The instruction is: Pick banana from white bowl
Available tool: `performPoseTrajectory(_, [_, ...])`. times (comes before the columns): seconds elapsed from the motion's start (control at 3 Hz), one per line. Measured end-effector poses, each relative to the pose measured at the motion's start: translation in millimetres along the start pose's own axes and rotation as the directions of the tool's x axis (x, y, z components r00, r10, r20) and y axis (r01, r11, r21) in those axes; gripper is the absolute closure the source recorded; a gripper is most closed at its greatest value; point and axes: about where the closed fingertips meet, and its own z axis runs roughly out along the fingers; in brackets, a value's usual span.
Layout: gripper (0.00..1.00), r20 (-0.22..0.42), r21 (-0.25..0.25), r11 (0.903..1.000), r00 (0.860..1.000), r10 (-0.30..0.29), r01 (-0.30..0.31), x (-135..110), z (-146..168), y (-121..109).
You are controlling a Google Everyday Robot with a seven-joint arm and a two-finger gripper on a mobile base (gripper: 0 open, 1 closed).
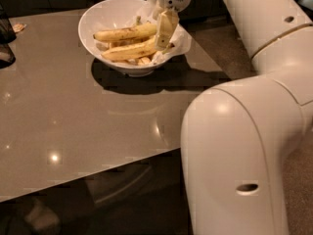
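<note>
The white bowl (90,21) stands at the far middle of the grey table (73,126). Two yellow bananas lie across it, one upper (124,33) and one lower (128,52), with smaller pieces under them. My gripper (164,33) reaches down from above into the bowl's right side, at the right ends of the bananas. I cannot tell whether it touches or holds one. The white arm (244,146) fills the right of the view.
White paper (184,37) sticks out at the bowl's right rim. A dark object (5,38) stands at the table's left edge, with a small scrap (18,27) beside it. The table's near edge runs across the lower left; dark floor lies below.
</note>
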Motion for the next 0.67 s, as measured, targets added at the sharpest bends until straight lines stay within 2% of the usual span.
performPoseTrajectory(0.33, [0.45,-0.006,-0.013,0.9999,1.000,-0.003,0.003,-5.8,13.8,-6.1])
performPoseTrajectory(0.67, [0.50,-0.011,-0.028,0.9995,1.000,-0.012,0.011,-11.4,25.7,-9.3])
